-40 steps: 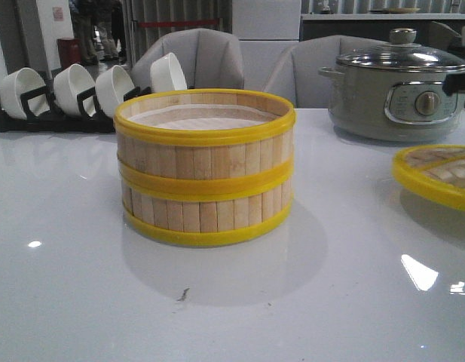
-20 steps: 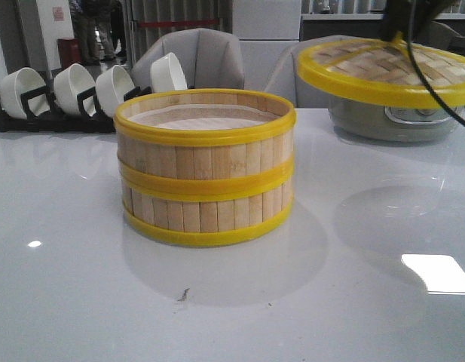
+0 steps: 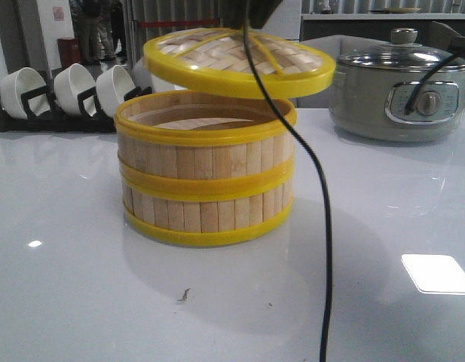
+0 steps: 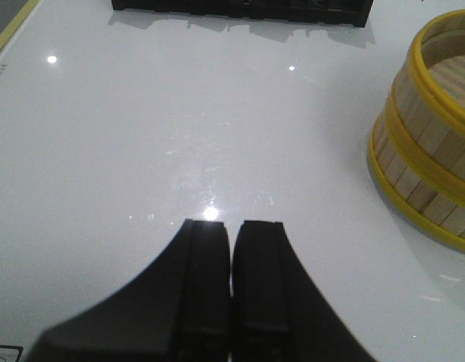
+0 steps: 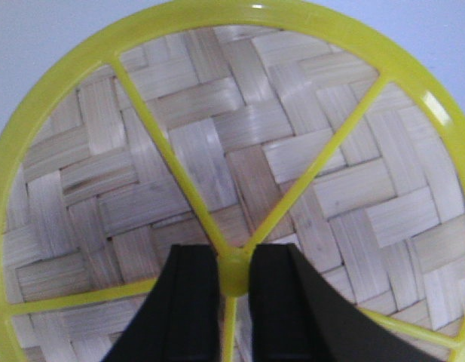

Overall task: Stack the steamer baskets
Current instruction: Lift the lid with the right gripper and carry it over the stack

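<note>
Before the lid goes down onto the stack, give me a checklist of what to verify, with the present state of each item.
1. Steamer baskets stacked, rims aligned: ok.
2. Top basket's opening free of stray items: ok in the front view, only partly visible.
3. Right gripper shut on the knob of the lid: ok.
4. Lid centred over the stack: not ok; it hangs offset toward the electric pot and tilted.
5. Left gripper shut, apart from the stack: ok.
6. Black cable hanging in front of the stack, touching it: cannot tell.
</note>
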`<act>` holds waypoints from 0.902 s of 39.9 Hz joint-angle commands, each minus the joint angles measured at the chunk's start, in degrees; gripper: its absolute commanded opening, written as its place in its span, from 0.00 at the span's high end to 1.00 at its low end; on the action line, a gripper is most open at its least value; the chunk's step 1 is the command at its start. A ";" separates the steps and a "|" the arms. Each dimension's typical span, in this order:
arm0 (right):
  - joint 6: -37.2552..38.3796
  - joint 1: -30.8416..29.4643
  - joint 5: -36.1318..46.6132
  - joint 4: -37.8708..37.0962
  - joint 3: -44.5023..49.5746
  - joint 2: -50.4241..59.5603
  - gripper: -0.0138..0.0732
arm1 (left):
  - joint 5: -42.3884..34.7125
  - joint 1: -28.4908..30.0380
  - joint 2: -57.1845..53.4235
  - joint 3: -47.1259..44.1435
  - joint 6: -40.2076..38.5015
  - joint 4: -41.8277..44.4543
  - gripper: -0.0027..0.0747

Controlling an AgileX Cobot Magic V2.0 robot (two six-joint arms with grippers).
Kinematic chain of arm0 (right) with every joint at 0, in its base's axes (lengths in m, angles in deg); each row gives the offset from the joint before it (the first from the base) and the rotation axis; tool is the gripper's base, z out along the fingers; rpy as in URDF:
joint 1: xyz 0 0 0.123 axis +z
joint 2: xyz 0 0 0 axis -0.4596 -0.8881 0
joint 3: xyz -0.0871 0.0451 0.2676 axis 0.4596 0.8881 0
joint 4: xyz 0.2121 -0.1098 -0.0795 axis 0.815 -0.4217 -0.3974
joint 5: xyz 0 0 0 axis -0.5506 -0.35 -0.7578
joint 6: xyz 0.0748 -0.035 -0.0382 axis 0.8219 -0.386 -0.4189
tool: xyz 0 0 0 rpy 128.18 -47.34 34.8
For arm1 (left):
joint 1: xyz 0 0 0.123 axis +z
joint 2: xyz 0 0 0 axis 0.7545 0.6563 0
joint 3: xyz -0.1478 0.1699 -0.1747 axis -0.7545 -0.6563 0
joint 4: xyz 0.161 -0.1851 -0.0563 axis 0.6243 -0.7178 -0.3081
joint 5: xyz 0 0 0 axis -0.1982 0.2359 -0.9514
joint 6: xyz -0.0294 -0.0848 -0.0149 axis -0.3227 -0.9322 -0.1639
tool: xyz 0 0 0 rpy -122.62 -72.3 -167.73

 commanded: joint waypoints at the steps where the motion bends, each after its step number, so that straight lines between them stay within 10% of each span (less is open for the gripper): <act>1: -0.76 1.14 3.57 -0.31 -2.52 2.58 0.79 | -4.49 0.04 -0.18 1.65 -0.27 -0.24 0.86; 36: -1.39 3.24 5.85 0.44 -2.52 -0.45 0.79 | -4.49 0.04 -0.18 1.65 -0.27 -0.24 0.86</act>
